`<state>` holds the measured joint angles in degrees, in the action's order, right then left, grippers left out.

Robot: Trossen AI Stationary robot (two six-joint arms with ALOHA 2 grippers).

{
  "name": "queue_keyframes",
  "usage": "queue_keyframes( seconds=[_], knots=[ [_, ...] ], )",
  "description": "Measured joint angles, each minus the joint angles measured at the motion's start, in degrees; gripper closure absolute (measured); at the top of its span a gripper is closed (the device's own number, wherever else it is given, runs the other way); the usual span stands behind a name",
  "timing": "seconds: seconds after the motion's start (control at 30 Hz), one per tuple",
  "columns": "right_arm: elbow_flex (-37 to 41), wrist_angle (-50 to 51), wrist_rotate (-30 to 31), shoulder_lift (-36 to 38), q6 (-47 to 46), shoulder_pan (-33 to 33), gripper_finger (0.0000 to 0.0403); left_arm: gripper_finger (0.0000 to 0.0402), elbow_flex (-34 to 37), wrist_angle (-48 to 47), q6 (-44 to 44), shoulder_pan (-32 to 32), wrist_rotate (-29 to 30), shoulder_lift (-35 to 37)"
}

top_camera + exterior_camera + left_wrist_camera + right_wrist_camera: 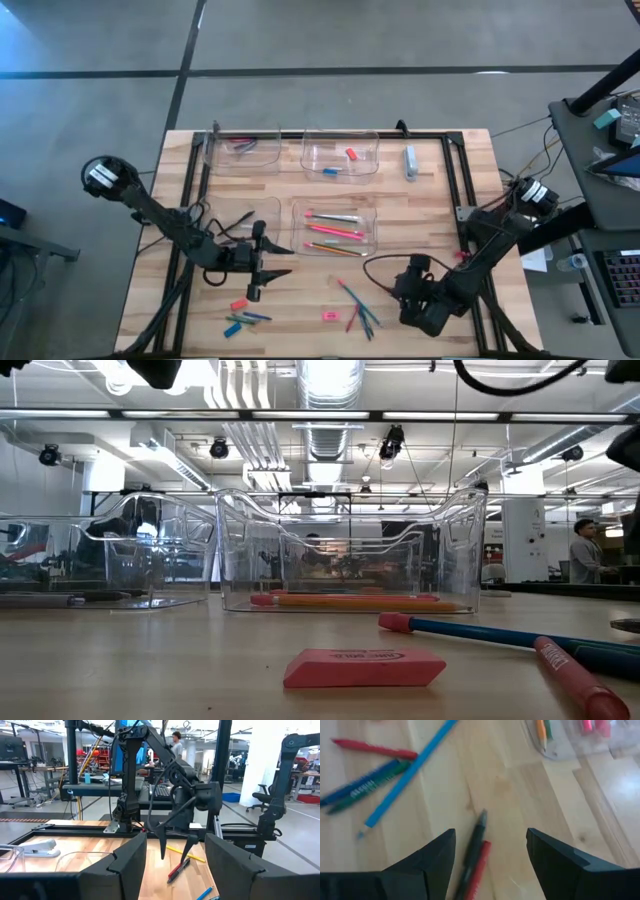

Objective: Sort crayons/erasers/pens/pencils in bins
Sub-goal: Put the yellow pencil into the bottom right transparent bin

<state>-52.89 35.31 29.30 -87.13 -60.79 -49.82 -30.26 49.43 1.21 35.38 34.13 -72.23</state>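
Beside the pencil bin point(372, 236): both grippers spread, grasping nothing.
Left gripper point(254, 292) near its front-left corner; right gripper point(490, 855) over a dark pen point(474, 845) and red crayon point(479, 867), front-right.

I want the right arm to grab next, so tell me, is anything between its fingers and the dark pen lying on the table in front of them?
Nothing visible blocks it. The right gripper is open, and the dark pen lies on bare wood between its fingers. A red crayon lies right alongside the pen, close enough that it might get pinched together with it.
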Motion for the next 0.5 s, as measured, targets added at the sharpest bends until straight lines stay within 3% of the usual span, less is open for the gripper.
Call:
queue_keyframes(
  seconds=[0.17, 0.5],
  knots=[
    [1.16, 0.39, -1.97, 0.0, -2.41, -2.44, 0.017, 0.0215, 0.0, -0.04, 0.0, 0.0, 0.0, 0.0],
    [0.79, 1.7, -19.03, 0.02, -5.56, -6.56, 0.017, 0.0215, 0.07, -0.83, 0.13, 0.0, 0.28, -0.02]
  ],
)
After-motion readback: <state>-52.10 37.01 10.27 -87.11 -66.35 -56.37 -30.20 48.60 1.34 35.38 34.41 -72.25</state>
